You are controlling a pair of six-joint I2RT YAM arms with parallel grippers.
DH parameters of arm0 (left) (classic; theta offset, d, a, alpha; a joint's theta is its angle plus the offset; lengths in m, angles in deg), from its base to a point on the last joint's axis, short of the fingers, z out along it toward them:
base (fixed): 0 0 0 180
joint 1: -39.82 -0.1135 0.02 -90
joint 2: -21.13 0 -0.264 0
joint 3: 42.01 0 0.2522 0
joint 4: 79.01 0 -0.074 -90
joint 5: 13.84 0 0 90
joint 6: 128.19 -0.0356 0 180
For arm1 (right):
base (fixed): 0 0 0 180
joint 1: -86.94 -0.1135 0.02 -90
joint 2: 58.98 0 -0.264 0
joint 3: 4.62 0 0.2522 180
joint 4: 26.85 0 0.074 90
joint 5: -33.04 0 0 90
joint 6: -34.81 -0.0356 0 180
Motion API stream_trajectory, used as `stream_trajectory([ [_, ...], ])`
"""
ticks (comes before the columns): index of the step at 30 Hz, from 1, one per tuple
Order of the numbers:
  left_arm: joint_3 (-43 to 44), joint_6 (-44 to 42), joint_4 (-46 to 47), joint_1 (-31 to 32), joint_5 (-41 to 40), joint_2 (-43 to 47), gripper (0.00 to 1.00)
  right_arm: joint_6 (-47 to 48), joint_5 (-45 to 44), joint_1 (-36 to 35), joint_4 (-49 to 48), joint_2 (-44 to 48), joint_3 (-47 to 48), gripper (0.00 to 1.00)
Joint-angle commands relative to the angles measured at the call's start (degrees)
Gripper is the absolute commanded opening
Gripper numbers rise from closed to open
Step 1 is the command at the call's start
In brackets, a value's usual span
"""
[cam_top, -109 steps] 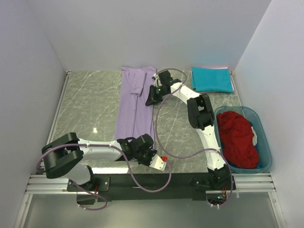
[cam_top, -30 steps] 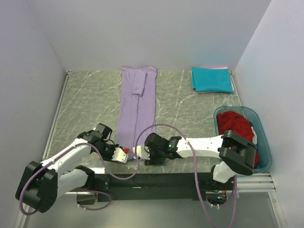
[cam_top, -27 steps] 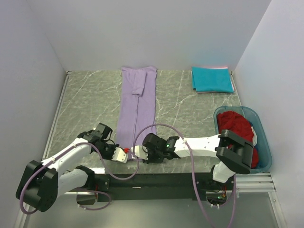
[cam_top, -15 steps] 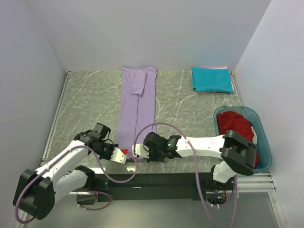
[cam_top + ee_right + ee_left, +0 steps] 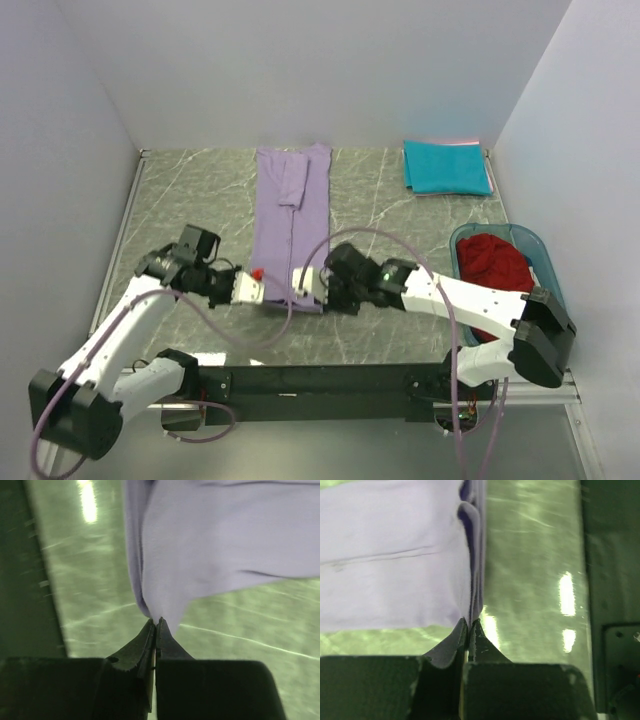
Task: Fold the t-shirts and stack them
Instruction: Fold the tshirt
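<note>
The lavender t-shirt [image 5: 292, 212] lies as a long narrow strip from the back of the table toward the front. My left gripper [image 5: 258, 291] is shut on its near left corner [image 5: 469, 611]. My right gripper [image 5: 300, 283] is shut on its near right corner [image 5: 155, 611]. Both hold the near hem lifted off the table. The teal t-shirt [image 5: 446, 167] lies folded at the back right. The dark red t-shirt [image 5: 498, 275] sits bunched in the bin.
A translucent teal plastic bin [image 5: 556, 290] stands at the right edge of the marble table [image 5: 190, 210]. White walls close in the left, back and right. A black rail [image 5: 320, 380] runs along the front edge.
Both grippers have closed on the shirt's near corners and lifted the hem up. The shirt's near end now is up off the table.
</note>
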Motion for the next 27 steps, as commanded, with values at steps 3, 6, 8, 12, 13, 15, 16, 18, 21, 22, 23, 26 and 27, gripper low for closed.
stream_trajectory([
  [3,8.96,3.27,4.51,-7.75,6.97,-9.93,0.01,7.98,1.50,9.11,2.83,-4.49,11.35,0.00],
  [6,12.74,4.67,8.73,-10.30,8.03,-15.99,0.01,12.37,1.76,13.15,2.83,-9.15,16.09,0.00],
  [8,15.81,5.20,11.44,-11.45,8.12,-21.00,0.01,13.69,2.20,15.87,2.66,-13.09,19.86,0.00],
  [12,21.53,6.43,14.79,-14.09,8.12,-29.53,0.01,17.47,2.38,19.65,2.48,-19.78,26.37,0.00],
  [13,22.67,6.78,15.32,-14.44,8.12,-32.50,0.01,18.00,2.29,20.28,2.48,-21.19,27.61,0.00],
  [15,25.57,7.92,18.12,-14.88,7.85,-35.33,0.01,19.23,2.38,22.03,2.31,-24.88,31.30,0.00],
  [16,26.54,8.54,18.75,-15.06,7.85,-38.04,0.01,19.58,2.38,22.56,2.48,-26.20,32.61,0.00],
  [18,29.35,9.24,21.03,-15.32,7.94,-40.60,0.01,20.55,2.38,23.97,2.39,-29.80,36.31,0.00],
  [21,32.96,10.38,23.05,-15.41,7.33,-45.88,0.01,21.43,2.29,25.29,2.48,-34.63,41.67,0.00],
  [22,33.92,10.82,24.37,-15.50,7.24,-48.33,0.01,21.52,2.29,25.90,2.74,-35.69,42.99,0.00],
  [23,35.76,11.09,24.90,-15.59,7.15,-49.48,0.01,21.78,2.29,26.08,3.01,-37.96,45.52,0.00],
  [26,39.20,12.23,27.01,-15.94,6.89,-53.62,0.01,22.49,2.03,26.87,2.92,-41.75,49.40,0.00],
  [27,39.99,12.41,27.45,-16.12,6.89,-54.58,0.01,22.92,1.94,27.05,2.49,-42.55,50.20,0.00],
])
